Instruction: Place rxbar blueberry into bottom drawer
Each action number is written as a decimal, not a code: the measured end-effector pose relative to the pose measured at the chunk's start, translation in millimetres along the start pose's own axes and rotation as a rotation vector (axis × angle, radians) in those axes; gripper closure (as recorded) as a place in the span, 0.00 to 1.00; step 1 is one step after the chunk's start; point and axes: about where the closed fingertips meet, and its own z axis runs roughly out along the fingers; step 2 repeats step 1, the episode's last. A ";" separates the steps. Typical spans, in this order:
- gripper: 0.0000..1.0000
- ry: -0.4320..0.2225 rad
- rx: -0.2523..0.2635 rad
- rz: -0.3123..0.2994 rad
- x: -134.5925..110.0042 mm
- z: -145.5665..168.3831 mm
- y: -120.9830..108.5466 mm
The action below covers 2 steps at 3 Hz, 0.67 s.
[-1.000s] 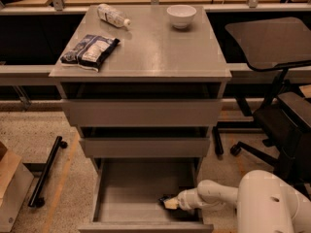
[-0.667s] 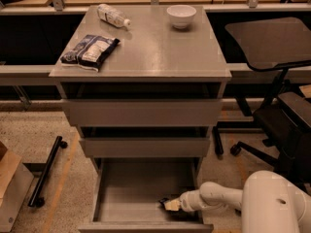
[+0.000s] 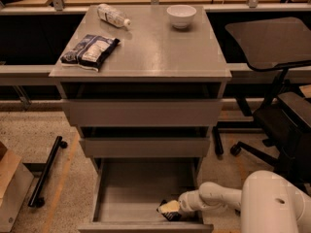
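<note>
The gripper (image 3: 170,208) reaches low into the open bottom drawer (image 3: 130,192), at its near right corner, to set down the rxbar blueberry (image 3: 164,214). Whether it has let go cannot be told.

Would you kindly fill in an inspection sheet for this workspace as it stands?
Surface: grey cabinet top, carrying three items.
Job's things: bottom drawer pulled open; rxbar blueberry appears to be the dark shape at the pincer's tip, though I cannot confirm this.
Clutter: crinkled bag, plastic bottle lying on its side, white bowl.
Grippers: pincer low inside the bottom drawer, front right corner.
Cables: a cord on the far back bench.
Surroundings: office chair to the right, black wheeled bar on the floor to the left.
</note>
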 end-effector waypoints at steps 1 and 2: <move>0.00 0.000 0.000 0.000 0.1 0.1 0.1; 0.00 0.000 0.000 0.000 0.1 0.1 0.1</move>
